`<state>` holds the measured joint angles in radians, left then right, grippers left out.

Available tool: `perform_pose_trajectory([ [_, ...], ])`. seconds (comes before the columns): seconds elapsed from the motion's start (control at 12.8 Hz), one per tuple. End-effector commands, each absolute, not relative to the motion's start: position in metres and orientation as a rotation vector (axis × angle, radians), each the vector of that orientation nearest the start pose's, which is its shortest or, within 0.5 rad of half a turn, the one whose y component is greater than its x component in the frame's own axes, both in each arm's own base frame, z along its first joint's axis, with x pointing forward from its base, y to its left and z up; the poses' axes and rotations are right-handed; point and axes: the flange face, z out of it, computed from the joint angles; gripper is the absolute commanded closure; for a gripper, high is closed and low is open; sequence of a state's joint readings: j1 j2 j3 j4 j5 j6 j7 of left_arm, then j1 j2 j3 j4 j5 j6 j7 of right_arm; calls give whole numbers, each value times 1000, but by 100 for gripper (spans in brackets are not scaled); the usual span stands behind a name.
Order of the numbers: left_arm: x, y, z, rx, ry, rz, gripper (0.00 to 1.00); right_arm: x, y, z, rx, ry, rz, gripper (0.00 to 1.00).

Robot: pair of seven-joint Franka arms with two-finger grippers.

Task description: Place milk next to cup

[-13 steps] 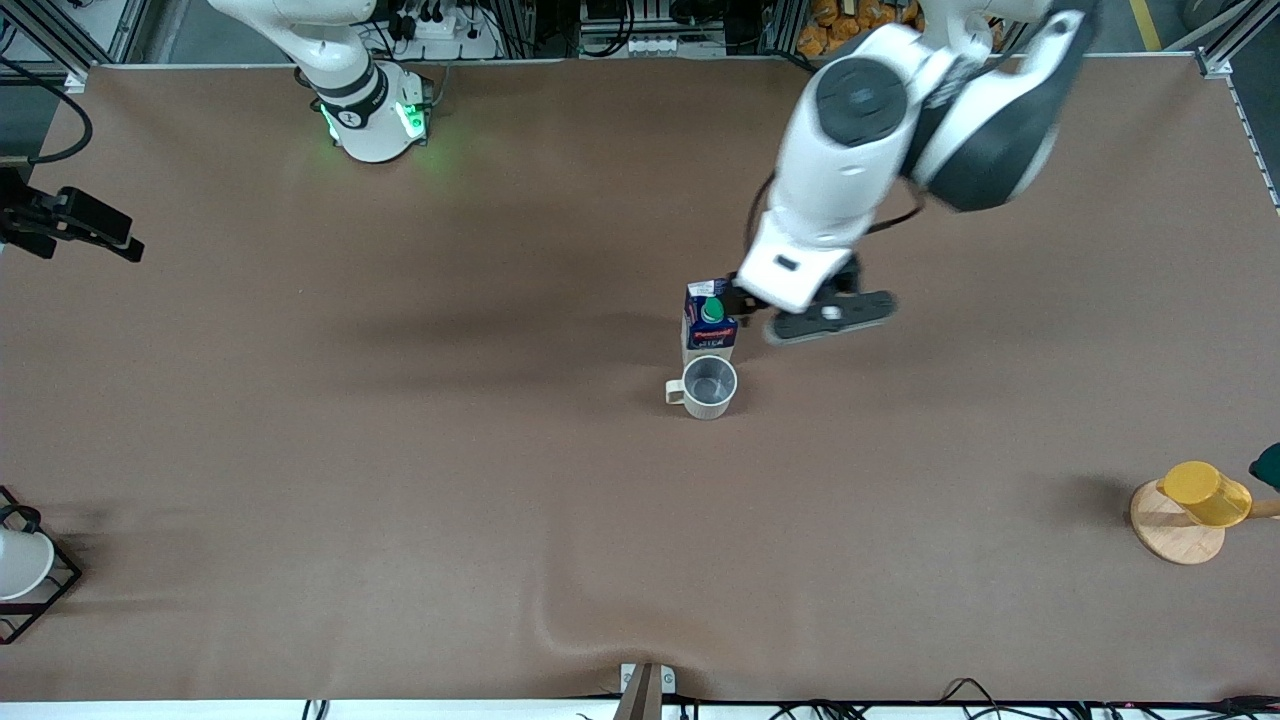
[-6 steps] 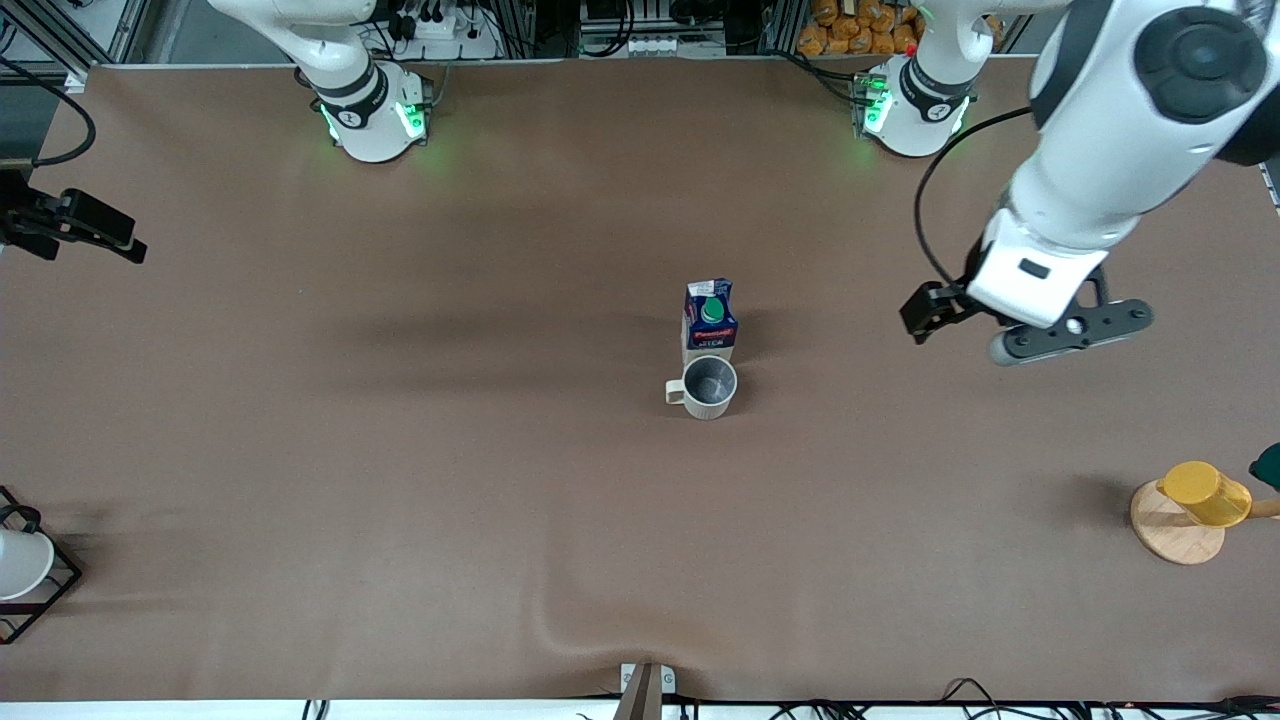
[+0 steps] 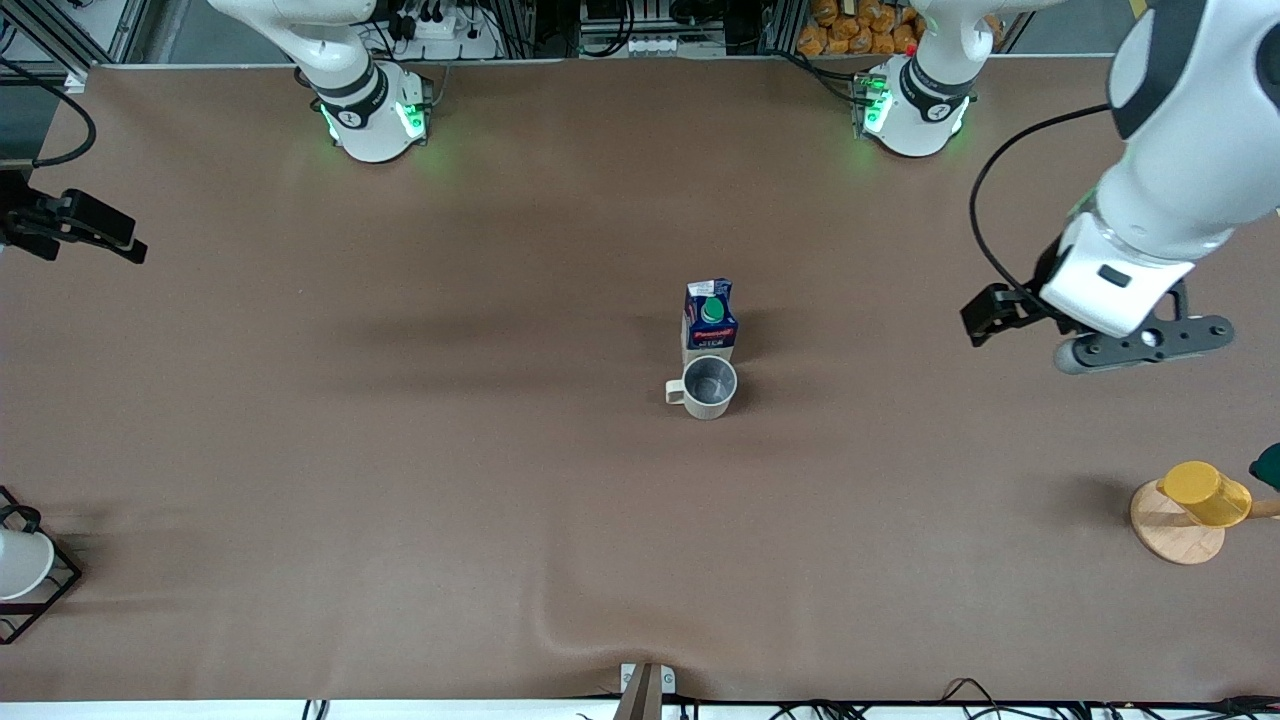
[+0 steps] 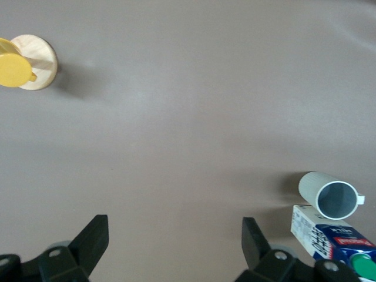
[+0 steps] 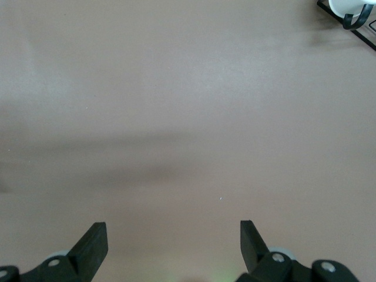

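The milk (image 3: pixel 710 314), a dark blue carton with a green cap, stands upright right beside the cream-white cup (image 3: pixel 709 386), on the side farther from the front camera. Both show in the left wrist view, the milk (image 4: pixel 332 239) against the cup (image 4: pixel 329 194). My left gripper (image 3: pixel 987 314) is open and empty in the air over bare table, toward the left arm's end from the milk; its fingers (image 4: pixel 94 237) stand wide apart. My right gripper (image 5: pixel 171 242) is open and empty over bare table and shows at the left edge of the front view.
A yellow cup (image 3: pixel 1206 493) lies on a wooden disc (image 3: pixel 1168 530) at the left arm's end, near the front camera. A white cup in a black wire frame (image 3: pixel 22 566) sits at the right arm's end. A wrinkle in the brown cover (image 3: pixel 560 630) lies near the front edge.
My left gripper has drawn away from the milk and swung toward the left arm's end of the table. The milk and the cup have not moved.
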<state>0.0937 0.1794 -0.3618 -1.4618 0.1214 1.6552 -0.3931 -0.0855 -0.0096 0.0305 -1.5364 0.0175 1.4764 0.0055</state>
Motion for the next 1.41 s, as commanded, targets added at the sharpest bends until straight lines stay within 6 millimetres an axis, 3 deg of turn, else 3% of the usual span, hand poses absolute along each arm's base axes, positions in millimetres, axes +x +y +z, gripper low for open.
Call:
perform_pose_trajectory([
  [0.0, 591, -133, 593, -3093, -153, -28, 0, 541, -28, 640, -3117, 76, 80, 0],
  [0.23, 583, -130, 607, -3087, -137, -43, 0, 541, -29, 640, -3123, 75, 74, 0],
  [0.86, 567, -82, 632, -3092, -20, -31, 0, 542, -28, 641, -3125, 70, 66, 0],
  [1.33, 553, -64, 637, -3101, 17, -8, 0, 542, -27, 641, -3124, 68, 66, 0],
])
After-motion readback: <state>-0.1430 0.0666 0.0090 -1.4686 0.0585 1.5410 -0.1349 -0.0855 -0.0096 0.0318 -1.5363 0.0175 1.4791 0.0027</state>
